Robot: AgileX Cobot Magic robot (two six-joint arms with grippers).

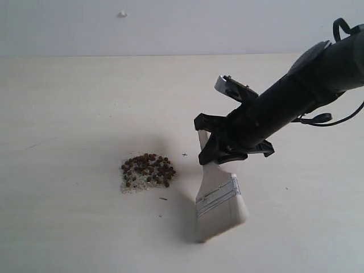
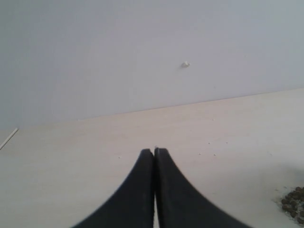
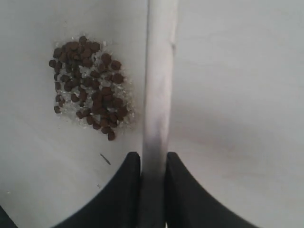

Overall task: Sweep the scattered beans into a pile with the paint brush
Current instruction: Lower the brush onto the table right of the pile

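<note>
Setting: robot test bench, lab-type. Evidence: pale wood-grain tabletop (image 1: 68, 102) directly beneath the jaws of the right gripper (image 1: 209, 152); plain white wall (image 1: 170, 28) beyond them; black robot arm (image 1: 296, 91) behind them.

You see a pale table (image 1: 68, 227) meeting a grey wall (image 1: 170, 28) (one white fleck (image 1: 122, 14) above the table's edge).

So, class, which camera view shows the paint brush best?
The exterior view: it shows the whole paint brush, handle clamped in the right gripper, silver ferrule and whitish bristles. The right wrist view shows only its handle, edge-on between the jaws. The left wrist view shows none of it.
</note>
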